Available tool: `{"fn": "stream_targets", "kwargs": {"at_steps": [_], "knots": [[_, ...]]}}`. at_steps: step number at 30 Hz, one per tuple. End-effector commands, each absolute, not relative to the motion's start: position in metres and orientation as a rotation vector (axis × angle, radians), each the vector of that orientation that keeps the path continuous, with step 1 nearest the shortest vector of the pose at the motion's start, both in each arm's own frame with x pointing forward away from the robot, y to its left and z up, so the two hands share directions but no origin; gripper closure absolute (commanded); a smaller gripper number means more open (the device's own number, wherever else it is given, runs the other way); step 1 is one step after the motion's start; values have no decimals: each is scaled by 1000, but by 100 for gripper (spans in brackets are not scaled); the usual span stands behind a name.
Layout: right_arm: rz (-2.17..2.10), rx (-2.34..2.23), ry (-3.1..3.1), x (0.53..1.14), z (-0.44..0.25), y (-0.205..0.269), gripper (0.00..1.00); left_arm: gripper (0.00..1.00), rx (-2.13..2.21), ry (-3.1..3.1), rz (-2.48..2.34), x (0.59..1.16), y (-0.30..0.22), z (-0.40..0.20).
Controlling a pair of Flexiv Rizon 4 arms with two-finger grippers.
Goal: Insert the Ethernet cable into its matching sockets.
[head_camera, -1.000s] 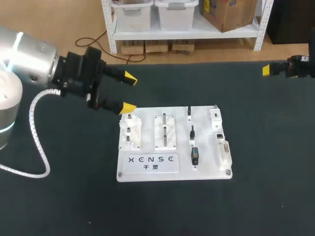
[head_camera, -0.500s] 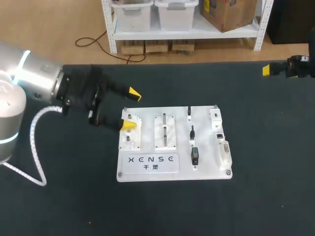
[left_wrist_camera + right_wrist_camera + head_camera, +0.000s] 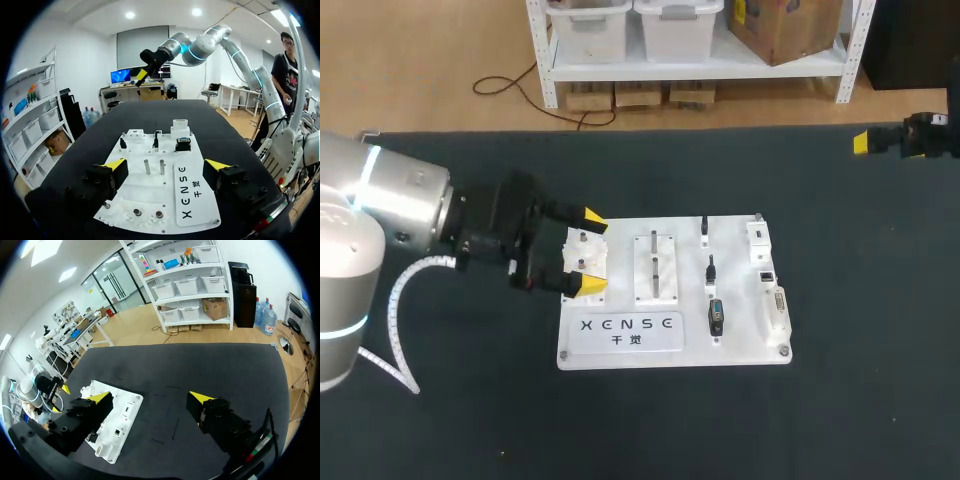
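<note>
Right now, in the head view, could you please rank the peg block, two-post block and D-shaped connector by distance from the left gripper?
1. Peg block, left end, at left gripper.
2. Two-post block, middle.
3. D-shaped connector, right edge.

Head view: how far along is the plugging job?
Nothing looks plugged in yet. The left arm hovers over the left end of the white board, jaws open and empty. The right arm is parked far from it, jaws also open and empty. Grasping and inserting remain.
</note>
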State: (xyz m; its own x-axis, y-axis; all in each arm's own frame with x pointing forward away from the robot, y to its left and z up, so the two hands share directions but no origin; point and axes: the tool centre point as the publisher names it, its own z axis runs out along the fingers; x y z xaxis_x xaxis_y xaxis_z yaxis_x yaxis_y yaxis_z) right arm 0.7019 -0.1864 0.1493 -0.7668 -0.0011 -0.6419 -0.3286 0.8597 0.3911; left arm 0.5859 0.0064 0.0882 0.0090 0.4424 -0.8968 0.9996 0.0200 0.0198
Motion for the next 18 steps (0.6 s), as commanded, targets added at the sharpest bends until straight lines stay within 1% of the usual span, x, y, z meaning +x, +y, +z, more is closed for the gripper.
{"fn": "stream_targets", "kwargs": {"at_steps": [1,18], "knots": [[649,-238,2372,702,150,-186,0,0,1514,1534,-935,589,2,83],[649,-238,2372,702,150,-186,0,0,1519,1516,-959,592,2,83]]}}
